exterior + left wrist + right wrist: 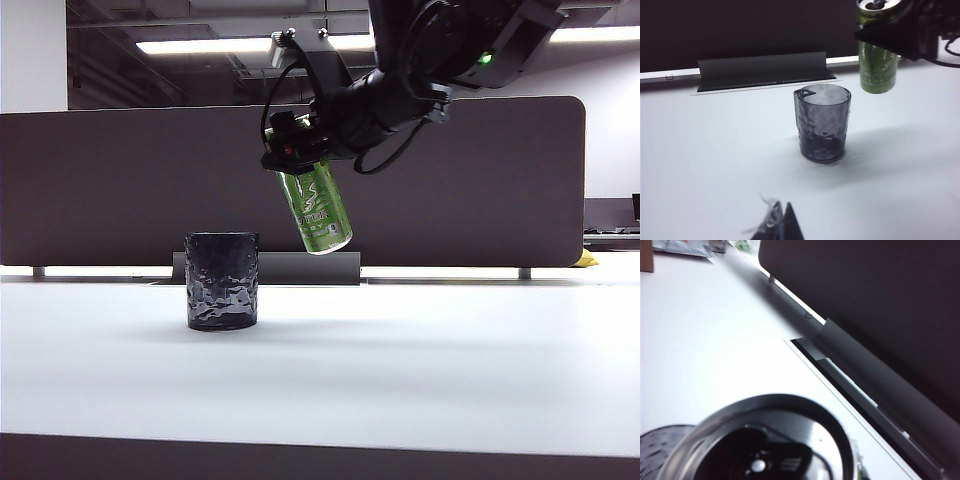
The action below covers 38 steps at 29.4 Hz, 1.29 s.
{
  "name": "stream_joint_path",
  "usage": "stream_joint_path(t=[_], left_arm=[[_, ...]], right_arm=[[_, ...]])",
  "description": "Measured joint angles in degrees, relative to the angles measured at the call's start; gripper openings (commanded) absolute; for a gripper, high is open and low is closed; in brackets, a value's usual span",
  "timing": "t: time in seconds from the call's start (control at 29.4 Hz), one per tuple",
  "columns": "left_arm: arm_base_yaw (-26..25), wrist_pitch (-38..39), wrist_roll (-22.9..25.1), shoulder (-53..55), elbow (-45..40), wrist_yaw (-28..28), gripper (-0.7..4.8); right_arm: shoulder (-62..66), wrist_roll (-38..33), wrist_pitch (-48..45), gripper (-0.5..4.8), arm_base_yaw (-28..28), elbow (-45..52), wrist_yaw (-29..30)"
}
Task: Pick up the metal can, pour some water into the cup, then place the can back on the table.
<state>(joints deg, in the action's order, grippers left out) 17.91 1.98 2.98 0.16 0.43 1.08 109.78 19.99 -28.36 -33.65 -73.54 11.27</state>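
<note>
The green metal can [316,211] hangs tilted in the air, its top leaning toward the cup and its base swung away to the right. My right gripper [297,150] is shut on its upper part. The can is above and to the right of the dark bumpy cup [222,281], which stands upright on the white table [430,365]. In the left wrist view the cup [823,122] is central, the can [878,70] beyond it. The left gripper [780,223] hovers low over the table, shut and holding nothing. The right wrist view shows the can's silver top [816,432] close up and the cup's side [659,450].
A dark brown partition panel [120,180] runs behind the table, with a grey raised cable flap [300,267] at its foot just behind the cup. A small yellow thing [585,258] lies far right. Some clutter [685,247] sits at the table's distant end.
</note>
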Motion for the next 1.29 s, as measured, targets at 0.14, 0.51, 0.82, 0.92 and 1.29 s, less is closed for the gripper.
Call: stream_joint_path(t=[0.14, 0.51, 0.82, 0.92, 1.29], left_arm=[[-0.02, 0.0, 0.0, 0.0, 0.0, 0.0, -0.05], [-0.17, -0.02, 0.0, 0.04, 0.0, 0.0, -0.05], [-5.55, 0.0, 0.0, 0.04, 0.0, 0.28, -0.05], [-6.47, 0.0, 0.0, 0.04, 0.0, 0.0, -0.05], [-6.45, 0.0, 0.0, 0.04, 0.0, 0.02, -0.05]], right_arm=[[1.27, 2.45, 2.84, 2.69, -0.33, -3.1, -0.68], [2.71, 8.7, 6.78, 2.69, -1.31, -5.44, -1.33], [4.13, 13.29, 6.95, 2.69, -2.86, -5.38, -2.38], [4.13, 14.75, 6.78, 2.69, -3.19, -5.4, -2.51], [4.22, 20.87, 6.84, 2.69, -3.8, -5.4, -3.98]])
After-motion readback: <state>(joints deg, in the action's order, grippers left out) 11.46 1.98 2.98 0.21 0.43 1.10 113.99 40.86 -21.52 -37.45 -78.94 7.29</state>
